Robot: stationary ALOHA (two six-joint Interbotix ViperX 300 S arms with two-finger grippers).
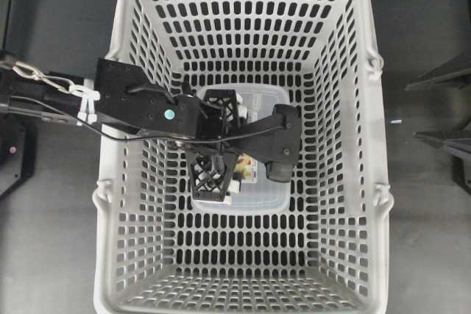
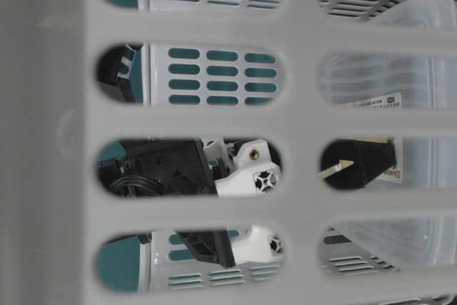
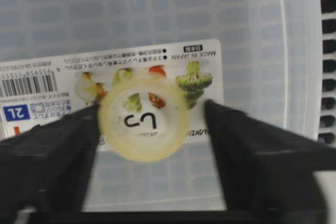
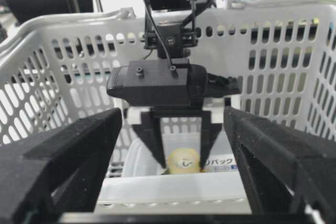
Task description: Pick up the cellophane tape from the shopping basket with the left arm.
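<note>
Here the tape (image 3: 143,123) sits between the jaws of the left gripper (image 3: 152,129), seen in the left wrist view as a small round roll with a pale yellow, slightly translucent ring and a clear centre through which the print below reads. The left finger (image 3: 58,156) touches its edge; the right finger (image 3: 247,150) stands just beside it with a narrow gap, so the jaws are partly closed around the roll, not clearly clamped. The roll lies over a clear container (image 3: 252,40) with a printed label (image 3: 63,82) showing vegetables and a barcode. In the overhead view the left arm (image 1: 140,104) reaches down into the basket (image 1: 125,204), its lattice fingers over the container (image 1: 268,196) on the basket floor; the tape itself is hidden there. The right wrist view shows the tape (image 4: 184,160) low between the left gripper's (image 4: 182,153) fingers, above the container's rim. The right gripper (image 4: 173,182) hangs outside the basket wall with jaws spread wide, holding nothing.
</note>
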